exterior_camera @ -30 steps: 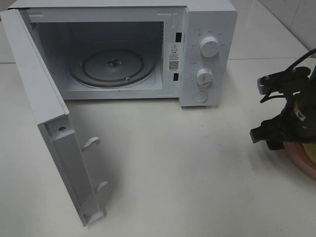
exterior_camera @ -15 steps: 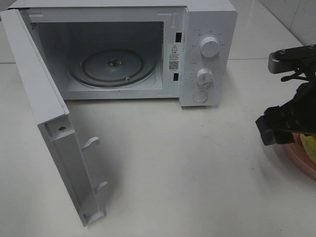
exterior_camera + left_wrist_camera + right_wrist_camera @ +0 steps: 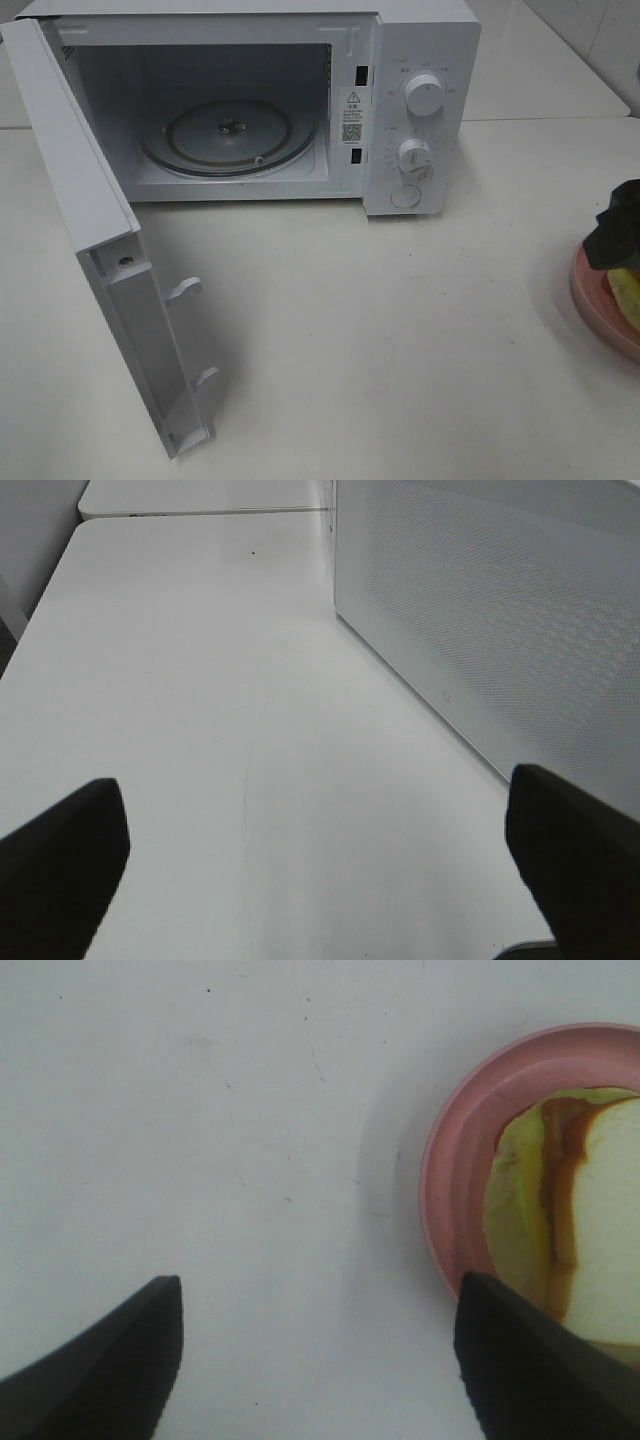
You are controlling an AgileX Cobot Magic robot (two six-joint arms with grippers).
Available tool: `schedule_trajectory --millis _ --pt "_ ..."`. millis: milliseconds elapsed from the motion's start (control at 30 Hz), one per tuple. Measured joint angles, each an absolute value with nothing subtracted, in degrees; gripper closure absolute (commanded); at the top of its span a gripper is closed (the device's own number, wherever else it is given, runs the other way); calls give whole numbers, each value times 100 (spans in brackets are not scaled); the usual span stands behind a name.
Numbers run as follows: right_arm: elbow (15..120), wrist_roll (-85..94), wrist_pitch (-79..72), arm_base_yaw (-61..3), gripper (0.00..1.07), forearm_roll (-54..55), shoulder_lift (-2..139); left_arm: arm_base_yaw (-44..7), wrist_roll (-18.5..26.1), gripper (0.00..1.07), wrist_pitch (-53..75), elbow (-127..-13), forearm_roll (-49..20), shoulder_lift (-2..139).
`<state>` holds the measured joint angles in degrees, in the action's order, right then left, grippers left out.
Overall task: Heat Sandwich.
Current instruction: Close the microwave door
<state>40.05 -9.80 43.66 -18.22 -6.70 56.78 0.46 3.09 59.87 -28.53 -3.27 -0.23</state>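
Note:
The sandwich (image 3: 590, 1220), white bread over green lettuce and brown meat, lies on a round pink plate (image 3: 452, 1160) at the table's right edge; the exterior view shows only a yellow-green sliver of the sandwich (image 3: 628, 292) on the plate (image 3: 585, 290). My right gripper (image 3: 320, 1360) hangs open above bare table, with the plate's near rim by one finger and nothing between the fingers. Only a black part of my right gripper (image 3: 617, 232) shows at the exterior view's right edge, above the plate. My left gripper (image 3: 320, 870) is open over bare table beside the microwave's side wall (image 3: 500, 620).
The white microwave (image 3: 420, 100) stands at the back, its door (image 3: 110, 260) swung wide open to the front left. A glass turntable (image 3: 230, 135) lies inside the cavity. White table (image 3: 400, 350) stretches between the microwave and the plate.
My right arm has pulled rightward, almost out of the exterior view, uncovering more of the pink plate. The microwave and its door have not moved.

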Motion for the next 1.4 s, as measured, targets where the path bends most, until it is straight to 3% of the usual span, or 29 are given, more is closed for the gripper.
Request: schedule_trajectory --millis 633,900,1400 --pt "3816 -900 5403 -1799 34 -676 2979 46 309 10 5987 -2853 -327 -23" --pt "3105 -888 5466 -1152 34 -682 1536 46 309 10 5987 -2853 -327 -23" --pt "2922 -848 5947 -722 34 -699 241 46 309 10 5987 -2853 -327 -23"
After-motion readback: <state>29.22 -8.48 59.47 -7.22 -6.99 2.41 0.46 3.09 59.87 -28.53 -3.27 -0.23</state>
